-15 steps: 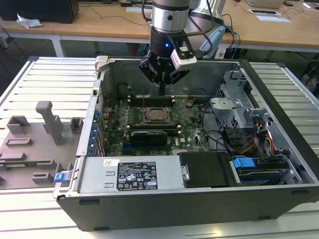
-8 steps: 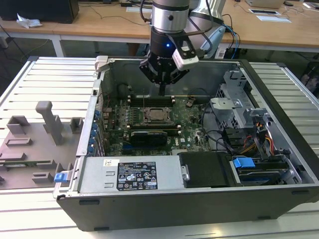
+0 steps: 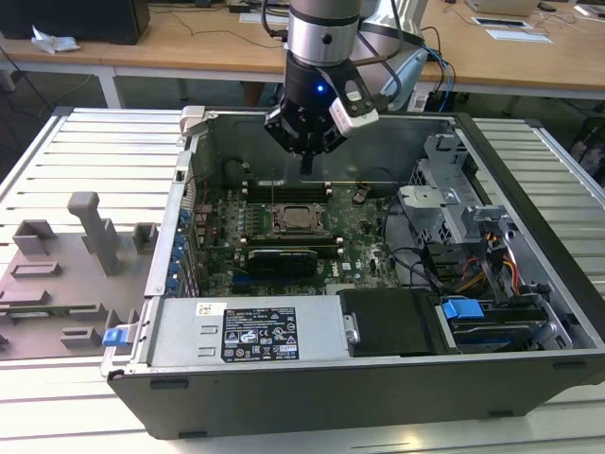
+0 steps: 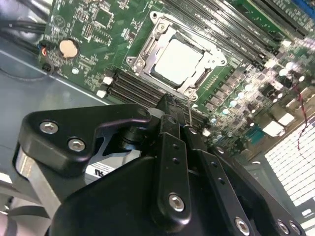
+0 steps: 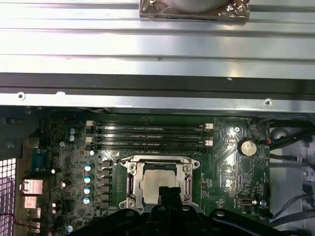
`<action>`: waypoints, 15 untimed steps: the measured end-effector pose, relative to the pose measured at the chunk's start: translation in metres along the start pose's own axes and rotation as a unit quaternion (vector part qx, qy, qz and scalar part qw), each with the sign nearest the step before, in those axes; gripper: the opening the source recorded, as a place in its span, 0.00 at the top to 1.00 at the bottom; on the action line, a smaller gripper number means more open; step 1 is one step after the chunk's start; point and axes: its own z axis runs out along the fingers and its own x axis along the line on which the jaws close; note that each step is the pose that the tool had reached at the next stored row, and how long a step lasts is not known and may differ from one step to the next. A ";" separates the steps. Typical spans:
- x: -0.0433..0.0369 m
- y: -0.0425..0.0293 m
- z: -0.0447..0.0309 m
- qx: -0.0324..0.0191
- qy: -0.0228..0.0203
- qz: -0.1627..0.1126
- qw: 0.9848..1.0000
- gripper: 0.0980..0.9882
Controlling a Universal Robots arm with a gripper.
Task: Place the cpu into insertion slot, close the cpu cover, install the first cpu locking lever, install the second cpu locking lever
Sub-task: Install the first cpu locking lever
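The cpu (image 4: 178, 60) lies flat in the insertion slot (image 5: 158, 160) on the green motherboard, its pale silver top showing through the window of the cpu cover (image 5: 132, 181). The cover lies down flat around the chip. In the exterior view my gripper (image 3: 305, 163) hangs inside the open computer case, above the memory slots just behind the cpu (image 3: 295, 219). Its black fingers (image 4: 170, 118) are shut together with nothing between them. In the second wrist view a thin metal rod (image 4: 189, 112) stands up at the socket's edge, close to the fingertips.
Long black memory slots (image 5: 150, 136) run beside the socket, and a coin battery (image 5: 247, 147) sits nearby. The case walls, a silver-grey power supply (image 3: 255, 331), a drive cage (image 3: 444, 203) and loose cables (image 3: 492, 270) ring the board. Grey fixtures (image 3: 90, 232) stand at the exterior view's left.
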 end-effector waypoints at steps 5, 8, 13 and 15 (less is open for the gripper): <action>0.0000 0.0000 0.0000 0.000 0.000 -0.007 1.000 0.99; 0.0000 0.0000 0.0000 0.001 0.000 -0.007 1.000 0.99; 0.0082 0.0003 0.0006 0.001 0.000 -0.007 1.000 0.99; 0.0227 0.0009 0.0012 0.001 0.000 -0.007 1.000 0.99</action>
